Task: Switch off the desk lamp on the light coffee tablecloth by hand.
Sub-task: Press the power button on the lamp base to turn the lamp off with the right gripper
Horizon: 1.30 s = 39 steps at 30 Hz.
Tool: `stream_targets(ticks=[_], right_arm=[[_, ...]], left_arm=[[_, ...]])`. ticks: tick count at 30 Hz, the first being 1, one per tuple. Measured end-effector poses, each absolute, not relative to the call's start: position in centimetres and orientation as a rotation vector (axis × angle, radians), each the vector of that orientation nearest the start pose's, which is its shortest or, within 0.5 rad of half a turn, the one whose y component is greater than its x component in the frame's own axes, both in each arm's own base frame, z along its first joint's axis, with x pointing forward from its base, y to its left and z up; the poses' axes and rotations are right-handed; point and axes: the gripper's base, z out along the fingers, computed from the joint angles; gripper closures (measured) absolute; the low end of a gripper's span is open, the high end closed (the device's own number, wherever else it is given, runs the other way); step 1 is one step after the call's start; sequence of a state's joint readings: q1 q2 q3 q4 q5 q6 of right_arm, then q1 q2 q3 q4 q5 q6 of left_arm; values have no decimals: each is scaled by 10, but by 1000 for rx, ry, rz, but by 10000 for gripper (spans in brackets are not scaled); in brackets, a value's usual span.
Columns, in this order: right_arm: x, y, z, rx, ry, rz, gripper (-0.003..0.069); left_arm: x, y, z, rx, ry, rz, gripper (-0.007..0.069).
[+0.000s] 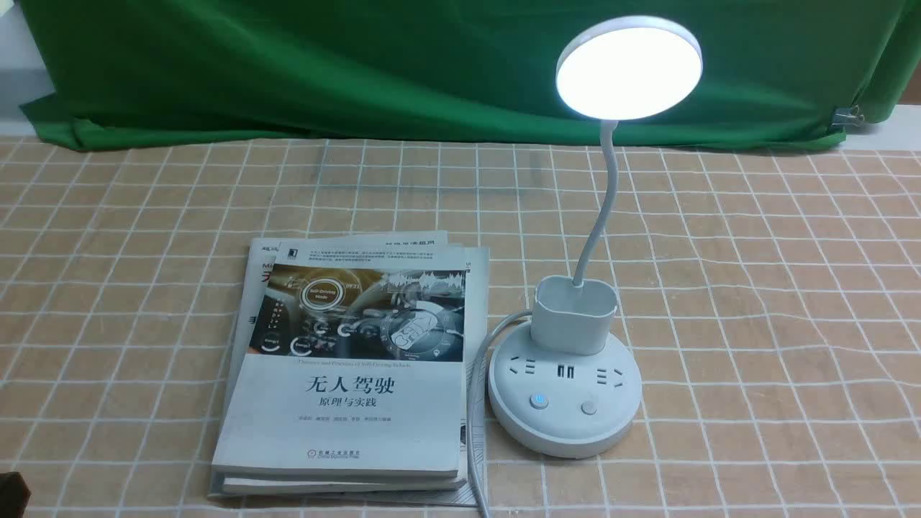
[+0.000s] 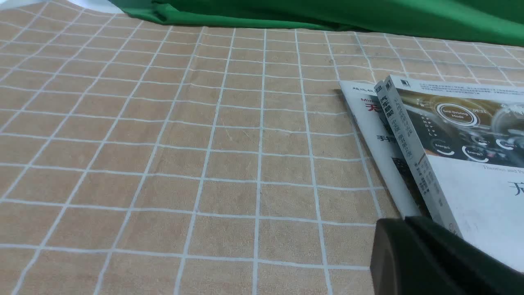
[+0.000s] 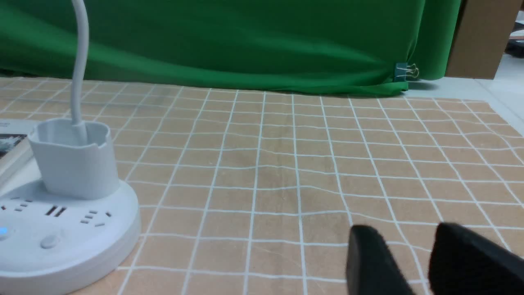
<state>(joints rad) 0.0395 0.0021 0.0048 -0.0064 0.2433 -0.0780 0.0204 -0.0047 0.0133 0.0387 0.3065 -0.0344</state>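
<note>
The white desk lamp [image 1: 565, 403] stands on the light coffee tablecloth [image 1: 755, 288], right of centre. Its round disc head [image 1: 628, 68] glows brightly. On the round base, one button [image 1: 537, 401] shines blue and a grey button [image 1: 589, 407] sits beside it. In the right wrist view the lamp base [image 3: 61, 229] lies off to one side of my right gripper [image 3: 403, 235], which is open, empty and well apart from the lamp. My left gripper [image 2: 405, 223] hovers low by the books, its black fingers pressed together. Only a dark corner of it [image 1: 11, 493] shows in the front view.
A stack of books [image 1: 352, 374] lies just left of the lamp base, with the lamp's white cable [image 1: 475, 403] running between them. A green backdrop cloth [image 1: 288, 65] hangs along the far edge, held by a binder clip [image 1: 851, 115].
</note>
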Motion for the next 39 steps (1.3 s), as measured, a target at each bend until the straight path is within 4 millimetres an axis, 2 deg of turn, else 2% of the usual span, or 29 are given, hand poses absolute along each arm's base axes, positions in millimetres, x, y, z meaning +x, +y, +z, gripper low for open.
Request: stream_targets(ticks=[39], right_arm=[[56,2,192,-105,1700,-35,417]], left_arm=[[54,2,181,-23,1798,29,620]])
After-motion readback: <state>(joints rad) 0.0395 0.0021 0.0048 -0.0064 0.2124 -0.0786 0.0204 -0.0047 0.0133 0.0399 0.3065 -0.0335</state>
